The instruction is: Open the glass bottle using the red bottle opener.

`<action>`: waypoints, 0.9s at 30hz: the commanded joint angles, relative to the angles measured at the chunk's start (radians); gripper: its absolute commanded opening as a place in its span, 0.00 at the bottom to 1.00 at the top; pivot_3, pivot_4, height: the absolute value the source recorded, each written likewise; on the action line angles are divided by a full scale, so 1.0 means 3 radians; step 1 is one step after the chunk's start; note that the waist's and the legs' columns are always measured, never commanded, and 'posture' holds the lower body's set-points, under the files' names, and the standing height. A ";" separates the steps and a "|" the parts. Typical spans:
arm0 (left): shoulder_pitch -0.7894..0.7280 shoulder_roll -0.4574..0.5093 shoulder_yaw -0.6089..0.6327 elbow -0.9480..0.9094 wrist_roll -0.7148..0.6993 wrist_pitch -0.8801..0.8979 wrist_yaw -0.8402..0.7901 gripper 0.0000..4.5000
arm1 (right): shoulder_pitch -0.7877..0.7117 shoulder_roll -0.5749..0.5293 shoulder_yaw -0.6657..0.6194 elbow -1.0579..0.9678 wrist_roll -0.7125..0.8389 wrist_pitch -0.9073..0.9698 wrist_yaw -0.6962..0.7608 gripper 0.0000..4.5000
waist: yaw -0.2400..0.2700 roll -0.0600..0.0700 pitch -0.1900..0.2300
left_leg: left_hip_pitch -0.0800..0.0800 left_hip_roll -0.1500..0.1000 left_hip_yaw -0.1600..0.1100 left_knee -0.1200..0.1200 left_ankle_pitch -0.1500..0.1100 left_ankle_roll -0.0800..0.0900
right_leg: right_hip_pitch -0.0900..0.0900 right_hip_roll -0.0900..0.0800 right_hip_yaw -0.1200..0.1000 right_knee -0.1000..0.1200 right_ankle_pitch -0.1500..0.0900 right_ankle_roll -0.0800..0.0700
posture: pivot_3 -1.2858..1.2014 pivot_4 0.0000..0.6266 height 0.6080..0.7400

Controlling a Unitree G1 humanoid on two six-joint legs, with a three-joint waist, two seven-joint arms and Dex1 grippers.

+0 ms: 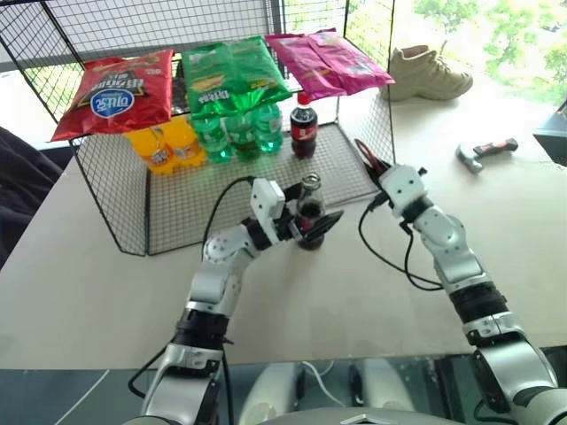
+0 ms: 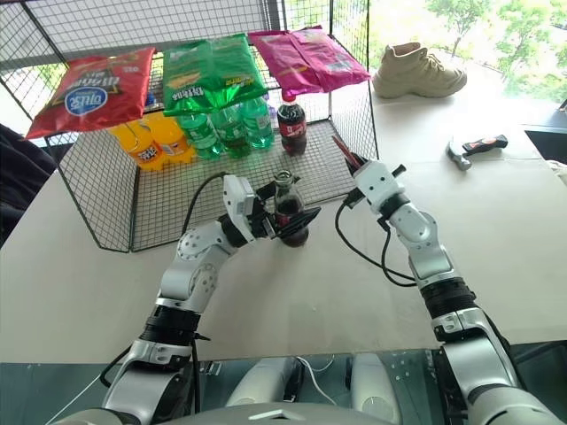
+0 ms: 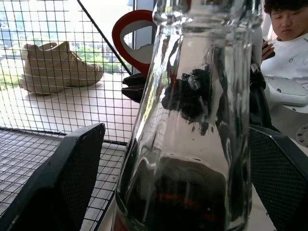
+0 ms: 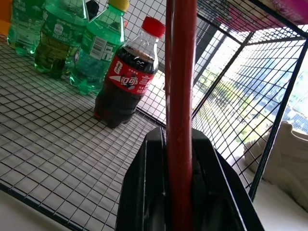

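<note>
Left gripper (image 1: 308, 226): its black fingers (image 3: 62, 178) stand wide, one on each side of the glass bottle (image 1: 310, 212), with a gap visible between pads and glass in the left wrist view; the bottle is flanked, not clamped. The bottle stands upright on the white table (image 1: 106, 266), just in front of the front edge of the wire rack (image 1: 221, 190), near that edge's right end. Its mouth appears bare, with no crown cap discernible, so the cap is probably already off; no loose cap can be made out.

Right gripper (image 4: 179, 159): fingers shut on the handle of the red bottle opener (image 1: 365, 156), whose looped head rises above the gripper, near the bottle but apart from it, by the rack's front right corner.

Judgement: the prying step seems finished; what remains is withdrawing both arms, and perhaps setting the opener down.

Surroundings: a red-capped cola bottle (image 4: 126, 74) and green bottles (image 1: 239, 131) stand inside the rack.
</note>
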 commanded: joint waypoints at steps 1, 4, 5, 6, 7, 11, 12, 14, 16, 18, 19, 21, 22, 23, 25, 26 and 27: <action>0.0041 0.0072 0.0032 -0.0148 0.0002 -0.0031 -0.0010 1.00 | 0.0036 0.0030 -0.0111 -0.0222 0.0081 0.0036 0.0034 0.00 | -0.0001 0.0000 0.0000 | 0.0000 0.0000 0.0000 0.0000 0.0000 0.0000 | 0.0000 0.0000 0.0000 0.0000 0.0000 0.0000 | 0.52 0.24 1.00; 0.0113 0.0153 0.0042 -0.0223 -0.0009 -0.0012 -0.0033 1.00 | 0.0149 0.0039 -0.0140 -0.0322 0.0158 0.0133 0.0107 0.00 | -0.0001 0.0000 0.0000 | 0.0000 0.0000 0.0000 -0.0001 0.0000 0.0000 | -0.0001 0.0000 0.0001 0.0000 0.0000 0.0000 | 0.52 0.24 1.00; 0.0137 0.0182 0.0042 -0.0243 -0.0010 -0.0004 -0.0038 1.00 | 0.0186 0.0038 -0.0143 -0.0361 0.0183 0.0174 0.0142 0.00 | -0.0001 0.0000 0.0000 | 0.0000 0.0000 0.0000 -0.0002 0.0000 0.0000 | -0.0001 0.0000 0.0001 0.0000 0.0000 0.0000 | 0.52 0.24 1.00; 0.0171 0.0228 0.0045 -0.0260 -0.0003 0.0002 -0.0048 1.00 | 0.0242 0.0030 -0.0142 -0.0413 0.0213 0.0214 0.0188 0.00 | -0.0001 0.0000 0.0000 | 0.0000 0.0000 0.0000 -0.0002 0.0000 0.0000 | -0.0001 -0.0001 0.0001 0.0000 0.0000 0.0000 | 0.52 0.24 1.00; 0.0207 0.0272 0.0059 -0.0274 -0.0008 0.0009 -0.0061 1.00 | 0.0301 0.0028 -0.0146 -0.0467 0.0240 0.0256 0.0217 0.00 | -0.0001 0.0000 0.0000 | 0.0000 0.0000 0.0000 -0.0002 0.0000 0.0000 | -0.0001 -0.0001 0.0001 0.0000 0.0000 0.0000 | 0.52 0.24 1.00; 0.0297 0.0398 0.0082 -0.0319 -0.0022 0.0039 -0.0096 1.00 | 0.0461 0.0052 -0.0181 -0.0640 0.0310 0.0414 0.0236 0.00 | 0.0000 0.0001 0.0000 | 0.0000 0.0001 0.0000 -0.0002 0.0000 0.0000 | -0.0001 -0.0002 0.0001 0.0000 0.0000 0.0000 | 0.52 0.24 1.00; 0.0321 0.0424 0.0081 -0.0338 -0.0023 0.0047 -0.0107 1.00 | 0.0493 0.0057 -0.0182 -0.0679 0.0321 0.0447 0.0236 0.00 | 0.0000 0.0001 0.0000 | 0.0000 0.0001 0.0000 -0.0002 0.0000 0.0000 | -0.0001 -0.0002 0.0001 0.0000 0.0000 0.0000 | 0.52 0.24 1.00; 0.0384 0.0479 0.0083 -0.0385 -0.0034 0.0070 -0.0129 1.00 | 0.0561 0.0067 -0.0179 -0.0762 0.0345 0.0517 0.0246 0.00 | 0.0000 0.0001 0.0000 | 0.0001 0.0001 0.0000 -0.0002 0.0000 0.0000 | -0.0001 -0.0002 0.0000 0.0000 0.0000 0.0000 | 0.52 0.24 1.00; 0.0473 0.0537 0.0094 -0.0457 -0.0041 0.0092 -0.0150 1.00 | 0.0648 0.0071 -0.0178 -0.0875 0.0390 0.0612 0.0274 0.00 | 0.0000 0.0001 0.0000 | 0.0000 0.0001 0.0000 -0.0003 -0.0001 0.0000 | -0.0001 -0.0004 0.0001 0.0000 0.0000 0.0000 | 0.52 0.24 1.00; 0.0601 0.0620 0.0142 -0.0536 -0.0048 0.0113 -0.0165 1.00 | 0.0804 0.0064 -0.0182 -0.1067 0.0538 0.0823 0.0373 0.00 | 0.0000 0.0001 0.0000 | 0.0000 0.0001 0.0000 -0.0005 -0.0001 0.0000 | -0.0002 -0.0004 0.0001 -0.0001 0.0000 0.0000 | 0.52 0.24 1.00; 0.0667 0.0660 0.0166 -0.0569 -0.0050 0.0111 -0.0170 1.00 | 0.0891 0.0066 -0.0197 -0.1167 0.0644 0.0951 0.0426 0.00 | 0.0001 0.0001 0.0000 | 0.0001 0.0002 0.0000 -0.0006 -0.0001 0.0000 | -0.0002 -0.0005 0.0002 -0.0002 0.0000 0.0000 | 0.52 0.24 1.00; 0.0805 0.0745 0.0230 -0.0613 -0.0070 0.0116 -0.0183 1.00 | 0.1101 0.0016 -0.0225 -0.1338 0.0865 0.1285 0.0580 0.00 | 0.0003 0.0001 0.0001 | 0.0000 0.0003 0.0000 -0.0009 -0.0001 0.0000 | -0.0002 -0.0009 0.0004 -0.0003 -0.0001 -0.0001 | 0.52 0.24 1.00; 0.0865 0.0779 0.0253 -0.0636 -0.0080 0.0115 -0.0186 1.00 | 0.1196 -0.0039 -0.0223 -0.1397 0.0912 0.1392 0.0662 0.00 | 0.0006 0.0002 0.0001 | 0.0001 0.0003 0.0000 -0.0010 -0.0001 0.0001 | -0.0002 -0.0010 0.0006 -0.0004 -0.0001 -0.0001 | 0.52 0.24 1.00; 0.0911 0.0806 0.0271 -0.0656 -0.0087 0.0113 -0.0187 1.00 | 0.1273 -0.0088 -0.0221 -0.1442 0.0941 0.1474 0.0728 0.00 | 0.0011 0.0002 0.0001 | 0.0000 0.0003 0.0000 -0.0009 -0.0003 0.0004 | -0.0002 -0.0009 0.0006 -0.0004 -0.0001 -0.0001 | 0.52 0.24 1.00; 0.1001 0.0845 0.0303 -0.0711 -0.0095 0.0117 -0.0182 1.00 | 0.1399 -0.0151 -0.0242 -0.1519 0.1010 0.1621 0.0808 0.00 | 0.0013 0.0003 0.0002 | 0.0001 0.0003 -0.0001 -0.0009 -0.0008 0.0013 | -0.0002 -0.0010 0.0005 -0.0004 -0.0001 -0.0001 | 0.52 0.24 1.00; 0.1052 0.0864 0.0324 -0.0738 -0.0098 0.0119 -0.0174 1.00 | 0.1453 -0.0184 -0.0246 -0.1552 0.1030 0.1675 0.0844 0.00 | 0.0012 0.0003 0.0002 | 0.0002 0.0003 -0.0001 -0.0008 -0.0009 0.0015 | -0.0002 -0.0011 0.0004 -0.0004 -0.0001 -0.0001 | 0.52 0.24 1.00; 0.1108 0.0880 0.0344 -0.0770 -0.0100 0.0119 -0.0165 1.00 | 0.1503 -0.0217 -0.0250 -0.1586 0.1040 0.1715 0.0872 0.00 | 0.0012 0.0003 0.0001 | 0.0003 0.0003 -0.0001 -0.0008 -0.0010 0.0015 | -0.0002 -0.0011 0.0004 -0.0004 -0.0001 -0.0001 | 0.52 0.24 1.00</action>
